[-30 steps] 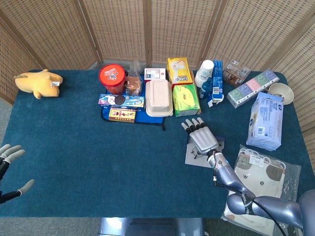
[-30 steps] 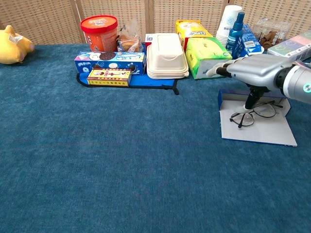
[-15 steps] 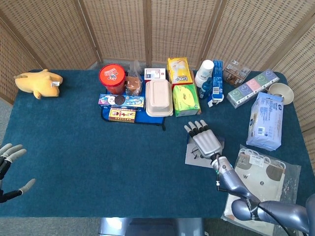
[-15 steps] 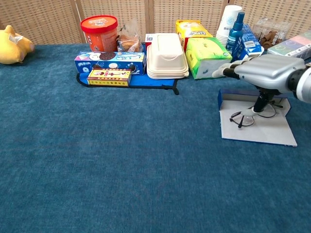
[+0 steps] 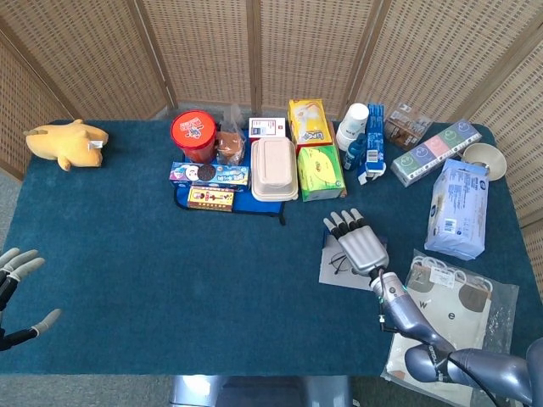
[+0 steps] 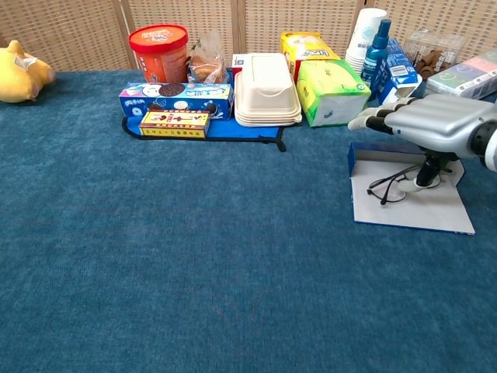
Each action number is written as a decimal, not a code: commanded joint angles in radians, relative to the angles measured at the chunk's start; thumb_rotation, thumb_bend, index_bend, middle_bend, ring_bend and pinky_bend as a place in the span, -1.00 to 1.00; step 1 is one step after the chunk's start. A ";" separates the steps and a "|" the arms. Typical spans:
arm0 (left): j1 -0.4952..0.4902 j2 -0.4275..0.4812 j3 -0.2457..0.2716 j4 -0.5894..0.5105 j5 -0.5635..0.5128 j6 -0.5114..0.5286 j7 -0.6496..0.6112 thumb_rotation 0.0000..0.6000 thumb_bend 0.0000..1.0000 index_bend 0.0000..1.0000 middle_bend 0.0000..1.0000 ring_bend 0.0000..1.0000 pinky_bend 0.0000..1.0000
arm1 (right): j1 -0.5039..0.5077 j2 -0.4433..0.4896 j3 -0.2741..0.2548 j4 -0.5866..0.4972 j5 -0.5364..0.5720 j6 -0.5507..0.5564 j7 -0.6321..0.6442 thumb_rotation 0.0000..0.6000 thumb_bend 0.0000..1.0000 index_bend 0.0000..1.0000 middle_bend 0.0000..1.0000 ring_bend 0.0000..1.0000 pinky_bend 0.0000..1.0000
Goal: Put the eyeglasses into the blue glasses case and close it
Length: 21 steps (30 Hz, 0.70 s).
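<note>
The blue glasses case (image 6: 411, 208) lies open on the right of the table, its grey lining up and its blue wall at the back left; the head view shows the case (image 5: 331, 273) partly under my hand. The eyeglasses (image 6: 390, 186) rest on the lining, a lens just visible in the head view (image 5: 339, 264). My right hand (image 6: 435, 120) (image 5: 361, 246) hovers flat over them, fingers stretched forward, thumb pointing down to touch the glasses' right side. Nothing is gripped. My left hand (image 5: 17, 292) hangs at the table's near left edge, fingers apart and empty.
Along the back stand a red tub (image 5: 193, 136), snack boxes (image 5: 209, 175), a white lunch box (image 5: 273, 170), a green tissue box (image 6: 332, 92) and a blue spray bottle (image 6: 378, 47). A blue wipes pack (image 5: 458, 208) and a bagged mask pack (image 5: 445, 309) lie right; a yellow plush (image 5: 66, 142) lies far left.
My right hand has drifted to the right and nearer to me above the case, its thumb sliding across the glasses. The glasses have hardly shifted. My left hand stays put.
</note>
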 commanded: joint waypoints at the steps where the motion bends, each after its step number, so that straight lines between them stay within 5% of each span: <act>1: 0.001 0.000 0.001 -0.001 -0.001 -0.001 0.002 1.00 -0.74 -0.62 -0.64 -0.79 -1.00 | 0.004 -0.013 0.003 0.033 -0.015 -0.023 0.030 1.00 -0.51 -1.00 -1.00 -1.00 -1.00; 21: 0.005 -0.001 0.001 -0.005 -0.002 0.000 0.010 1.00 -0.74 -0.62 -0.64 -0.79 -1.00 | 0.046 -0.020 0.074 0.137 0.047 -0.108 0.079 1.00 -0.52 -1.00 -1.00 -1.00 -1.00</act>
